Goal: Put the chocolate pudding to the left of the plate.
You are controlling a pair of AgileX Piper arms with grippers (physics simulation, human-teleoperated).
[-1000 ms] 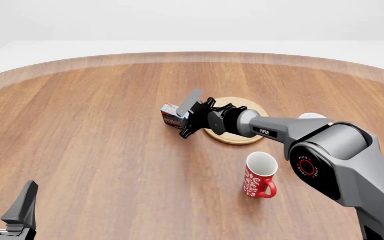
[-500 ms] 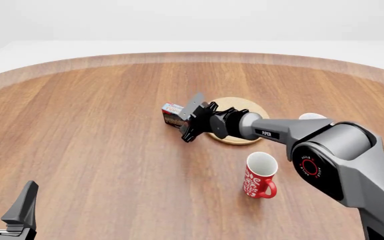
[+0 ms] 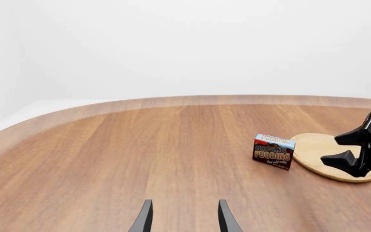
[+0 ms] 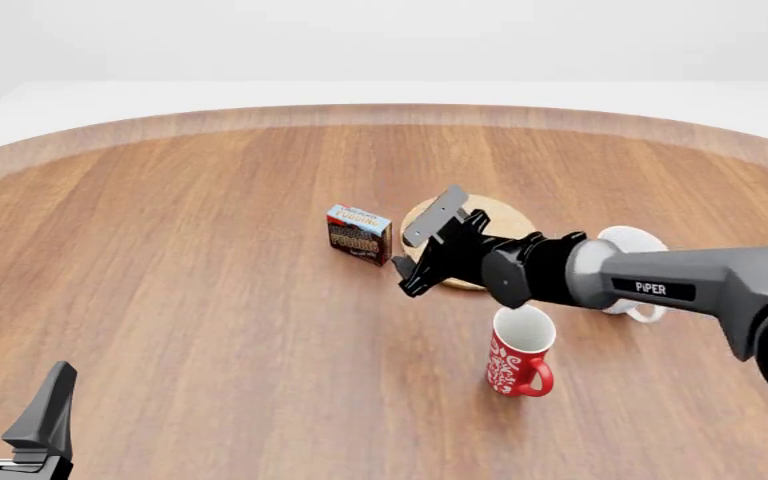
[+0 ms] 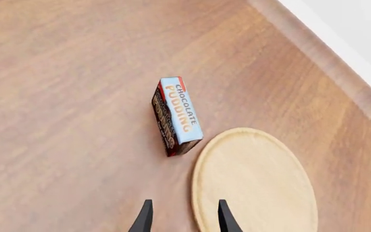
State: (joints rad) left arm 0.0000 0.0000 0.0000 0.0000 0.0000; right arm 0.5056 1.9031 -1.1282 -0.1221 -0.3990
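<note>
Both pairs of jaws are standing parted and holding nothing. Nearest the camera, the left gripper [image 4: 11,408] is hanging low over the wooden table [image 4: 184,300], well apart from the plate [image 4: 491,222], its two dark fingers [image 3: 144,218] spread with bare wood showing between them. Farther in, a red mug with white patterning [image 4: 520,352] is standing upright just on the near side of the plate, its handle facing near and to the right. Above and just beyond that mug, the right arm [image 4: 678,285] is reaching in from the right, and the right gripper [image 4: 424,250] is hovering at the plate's near-left rim, released, with its fingertips [image 5: 223,218] spread over the wood and the rim. The chocolate pudding [image 4: 359,233] is standing upright on the table just to the left of the plate, free of the gripper; in the right wrist view a narrow strip of wood is separating the carton's corner from the rim. A white mug [image 4: 631,258] is sitting just right of the plate, partly hidden behind the right arm.
</note>
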